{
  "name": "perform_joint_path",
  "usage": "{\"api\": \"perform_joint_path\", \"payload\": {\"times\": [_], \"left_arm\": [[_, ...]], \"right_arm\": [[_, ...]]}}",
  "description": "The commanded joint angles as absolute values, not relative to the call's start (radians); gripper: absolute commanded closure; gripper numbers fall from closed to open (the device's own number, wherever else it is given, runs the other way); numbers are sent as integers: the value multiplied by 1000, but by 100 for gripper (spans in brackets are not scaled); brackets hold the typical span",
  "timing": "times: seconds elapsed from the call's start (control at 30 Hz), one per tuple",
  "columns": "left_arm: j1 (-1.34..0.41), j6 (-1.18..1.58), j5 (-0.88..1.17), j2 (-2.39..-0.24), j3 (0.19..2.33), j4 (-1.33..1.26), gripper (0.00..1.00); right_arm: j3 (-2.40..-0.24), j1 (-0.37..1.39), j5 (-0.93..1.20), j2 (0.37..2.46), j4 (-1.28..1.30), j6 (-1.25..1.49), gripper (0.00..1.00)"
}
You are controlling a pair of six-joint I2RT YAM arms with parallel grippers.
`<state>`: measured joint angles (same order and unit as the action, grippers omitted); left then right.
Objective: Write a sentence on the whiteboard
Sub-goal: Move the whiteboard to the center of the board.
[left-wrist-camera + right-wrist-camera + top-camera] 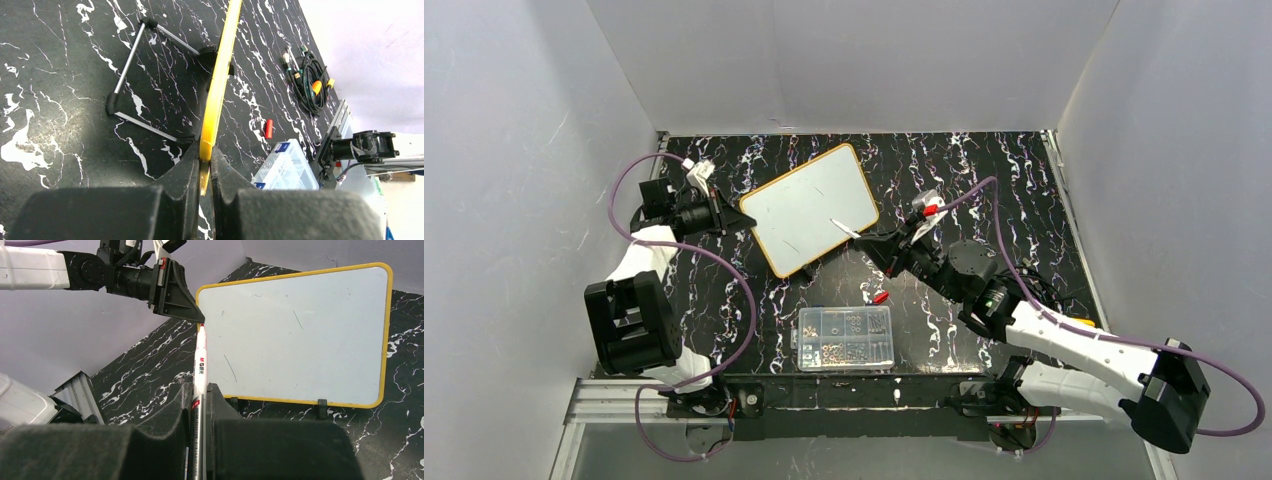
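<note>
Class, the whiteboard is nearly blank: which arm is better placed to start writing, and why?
Right. The right gripper holds the marker, tip pointing at the whiteboard. The left gripper is shut on the board's yellow rim, steadying it, so it has no free grip.

black marbled table (984, 180), whiteboard (809, 208), parts box (846, 337), red cap (881, 297)

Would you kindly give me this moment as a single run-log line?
left gripper: shut on whiteboard rim | right gripper: shut on marker | sentence: not yet written
</note>
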<state>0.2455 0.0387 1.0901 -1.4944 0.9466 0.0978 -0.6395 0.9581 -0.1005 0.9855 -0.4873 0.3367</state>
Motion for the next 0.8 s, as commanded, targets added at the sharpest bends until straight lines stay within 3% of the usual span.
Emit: {"api": "perform_joint_path", "payload": {"times": [0.0,0.4,0.77], "left_arm": [[242,-42,1157,-1476,916,145,100],[134,-108,1074,-1312,812,226,100],[56,-112,1100,-1292,802,268,100]], "right_arm": [[-636,965,-93,943,-487,323,99],[-609,964,-112,866,-442,316,99],[-607,965,-133,837,-404,324,99]]}}
